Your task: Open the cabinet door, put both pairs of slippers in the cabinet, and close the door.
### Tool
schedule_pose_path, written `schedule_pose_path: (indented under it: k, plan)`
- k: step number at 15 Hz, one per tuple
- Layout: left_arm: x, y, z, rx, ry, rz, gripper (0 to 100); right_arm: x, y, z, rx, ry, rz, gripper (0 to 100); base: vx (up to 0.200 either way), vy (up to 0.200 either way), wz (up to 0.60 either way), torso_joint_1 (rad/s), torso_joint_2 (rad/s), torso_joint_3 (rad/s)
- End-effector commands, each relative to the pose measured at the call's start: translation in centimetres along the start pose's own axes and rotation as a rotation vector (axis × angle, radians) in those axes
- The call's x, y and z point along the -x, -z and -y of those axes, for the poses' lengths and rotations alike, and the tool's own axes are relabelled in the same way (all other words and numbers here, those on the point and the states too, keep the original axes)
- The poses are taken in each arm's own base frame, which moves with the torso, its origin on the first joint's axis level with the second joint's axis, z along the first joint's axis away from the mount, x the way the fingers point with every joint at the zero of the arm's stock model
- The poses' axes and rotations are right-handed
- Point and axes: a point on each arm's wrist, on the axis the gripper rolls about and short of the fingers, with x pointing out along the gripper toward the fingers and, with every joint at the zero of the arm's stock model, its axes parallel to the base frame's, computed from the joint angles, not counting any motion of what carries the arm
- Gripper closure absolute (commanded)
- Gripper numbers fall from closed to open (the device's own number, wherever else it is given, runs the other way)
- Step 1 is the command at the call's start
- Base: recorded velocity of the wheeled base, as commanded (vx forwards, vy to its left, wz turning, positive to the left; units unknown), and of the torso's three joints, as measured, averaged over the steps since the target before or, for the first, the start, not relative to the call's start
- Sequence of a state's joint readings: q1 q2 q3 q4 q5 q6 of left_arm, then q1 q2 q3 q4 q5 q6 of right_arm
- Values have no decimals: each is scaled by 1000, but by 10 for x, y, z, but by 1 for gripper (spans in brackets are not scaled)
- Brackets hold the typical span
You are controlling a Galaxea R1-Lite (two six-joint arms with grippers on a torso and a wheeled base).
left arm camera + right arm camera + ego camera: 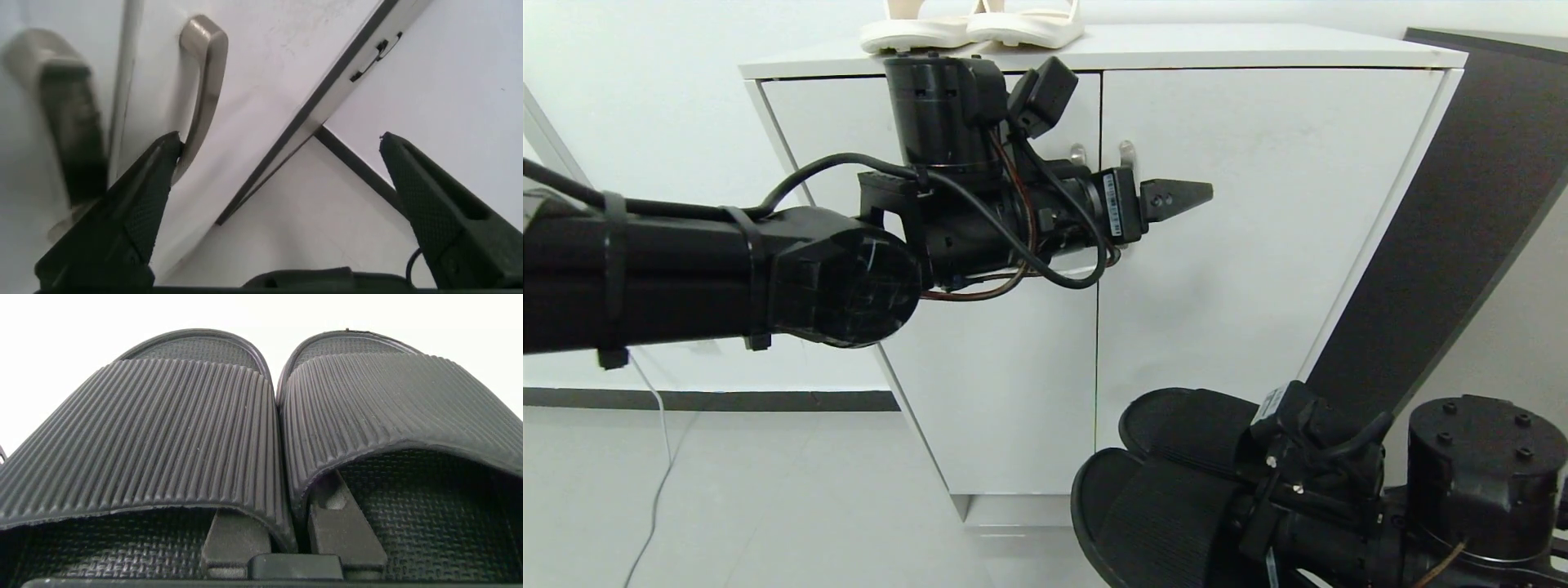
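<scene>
Left gripper (278,204) gapes empty beside the shut cabinet's (1258,245) stiff, likely slick metal handle (204,90), so hook it mid-bow; right gripper (288,539) clamps the light, squashy black slippers (188,433) low in front of the doors.

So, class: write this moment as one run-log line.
cabinet doors: shut | left gripper: open, beside door handle | right gripper: shut on black slippers | white slippers: on cabinet top
</scene>
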State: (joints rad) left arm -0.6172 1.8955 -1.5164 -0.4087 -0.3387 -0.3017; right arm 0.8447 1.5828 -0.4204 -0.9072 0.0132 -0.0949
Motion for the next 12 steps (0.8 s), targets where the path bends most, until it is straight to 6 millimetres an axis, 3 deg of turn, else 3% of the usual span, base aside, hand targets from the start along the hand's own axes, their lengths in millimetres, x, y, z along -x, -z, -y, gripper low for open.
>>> schedule_pose_path:
  k: [1,2,3,6,12]
  plan:
    - [-3,3,-2,3,-5,-5,0,-2,1,0,0,-3,-5,100,0,0,0,0,0,0]
    - [-2,3,-3,3,-7,-6,0,-3,2,0,2,-3,-8,100,0,0,0,0,0,0]
    - [0,1,-1,2,-6,-2,100,-3,1,-1,4,-8,-7,100,0,0,0,0,0,0]
    - [15,-3,5,1,-5,0,100,1,4,-5,7,-52,-5,100,0,0,0,0,0,0]
    - [66,-10,31,-4,23,-2,100,12,12,-12,18,-141,-14,100,0,0,0,0,0,0]
